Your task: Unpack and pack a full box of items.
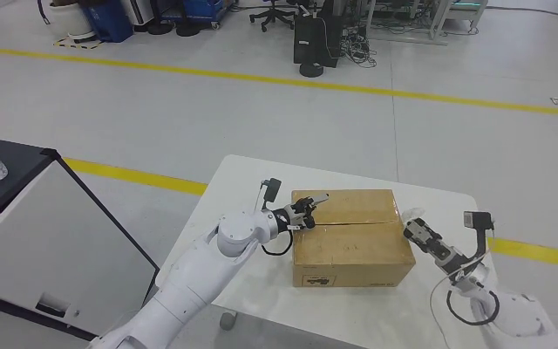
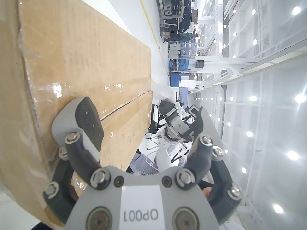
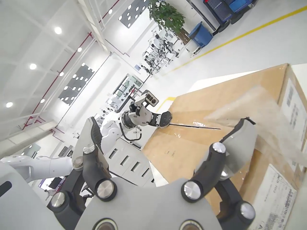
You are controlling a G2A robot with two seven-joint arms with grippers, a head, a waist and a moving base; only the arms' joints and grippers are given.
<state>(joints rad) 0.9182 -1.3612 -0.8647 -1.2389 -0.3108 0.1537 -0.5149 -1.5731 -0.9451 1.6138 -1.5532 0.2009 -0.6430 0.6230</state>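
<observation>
A closed brown cardboard box (image 1: 351, 237) lies on the white table (image 1: 244, 179), its two top flaps meeting in a long seam (image 2: 124, 104). My left gripper (image 1: 309, 209) is at one end of the box, open, with one ribbed pad (image 2: 88, 120) resting on the top beside the seam and the other off the box in the air. At the opposite end my right gripper (image 1: 418, 234) is open, one finger (image 3: 242, 135) against the box's top edge. A loose strip of clear tape (image 3: 251, 111) rises from the box top near that finger.
A grey and white cabinet (image 1: 52, 227) stands on the floor to the left of the table. White printed labels (image 3: 275, 192) are stuck on the box end by my right gripper. Bare tabletop lies around the box, narrow at the back edge.
</observation>
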